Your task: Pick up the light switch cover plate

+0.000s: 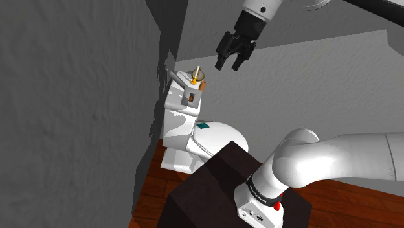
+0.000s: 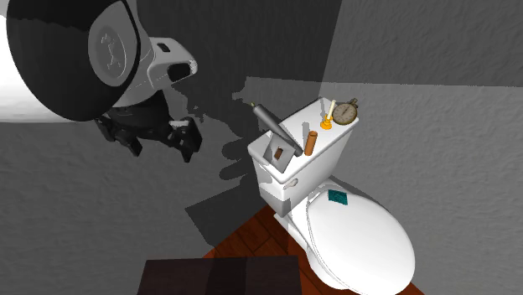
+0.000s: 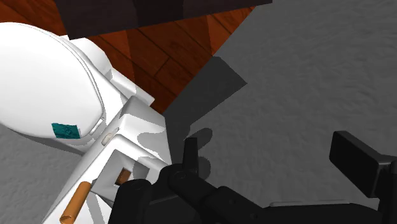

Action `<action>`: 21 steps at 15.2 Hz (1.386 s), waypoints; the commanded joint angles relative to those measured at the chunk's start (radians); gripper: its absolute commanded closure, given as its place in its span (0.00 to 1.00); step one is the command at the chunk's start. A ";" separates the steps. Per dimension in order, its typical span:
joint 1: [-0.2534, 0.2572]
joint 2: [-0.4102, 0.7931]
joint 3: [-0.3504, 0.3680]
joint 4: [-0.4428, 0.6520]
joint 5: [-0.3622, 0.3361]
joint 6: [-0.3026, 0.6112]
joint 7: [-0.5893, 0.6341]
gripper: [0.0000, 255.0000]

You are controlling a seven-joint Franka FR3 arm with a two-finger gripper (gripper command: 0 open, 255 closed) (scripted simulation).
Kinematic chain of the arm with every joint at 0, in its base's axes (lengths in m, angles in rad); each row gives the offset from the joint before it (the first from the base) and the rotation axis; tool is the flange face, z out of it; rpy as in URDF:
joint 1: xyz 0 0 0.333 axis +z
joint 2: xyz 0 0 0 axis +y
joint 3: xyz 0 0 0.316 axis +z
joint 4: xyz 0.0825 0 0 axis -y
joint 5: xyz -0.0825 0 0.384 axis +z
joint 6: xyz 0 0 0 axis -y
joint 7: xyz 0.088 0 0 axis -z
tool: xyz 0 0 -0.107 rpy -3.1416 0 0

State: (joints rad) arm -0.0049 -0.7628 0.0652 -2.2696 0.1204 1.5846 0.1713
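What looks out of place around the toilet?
A small teal plate lies flat on the closed toilet lid, an odd spot for wall hardware. On the cluttered tank, a grey cylinder lies askew, one end jutting past the tank's edge toward the wall. The open gripper hangs apart from both.

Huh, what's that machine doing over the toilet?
A white robot arm is reaching over a toilet. Its black jaws are open and empty, in the air near the tank, touching nothing. Several small things sit on the tank, and a teal square lies on the lid. Nothing is picked up yet.
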 commanded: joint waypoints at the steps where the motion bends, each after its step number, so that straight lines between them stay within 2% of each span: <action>1: 0.000 0.000 0.000 0.000 0.000 0.000 0.000 0.00; 11: -0.009 0.281 -0.235 0.084 -0.052 0.043 -0.359 0.00; 21: -0.025 0.692 -0.400 0.323 -0.012 0.033 -0.717 0.00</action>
State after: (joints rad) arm -0.0262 -0.1179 -0.3216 -1.9753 0.1013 1.6206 -0.5064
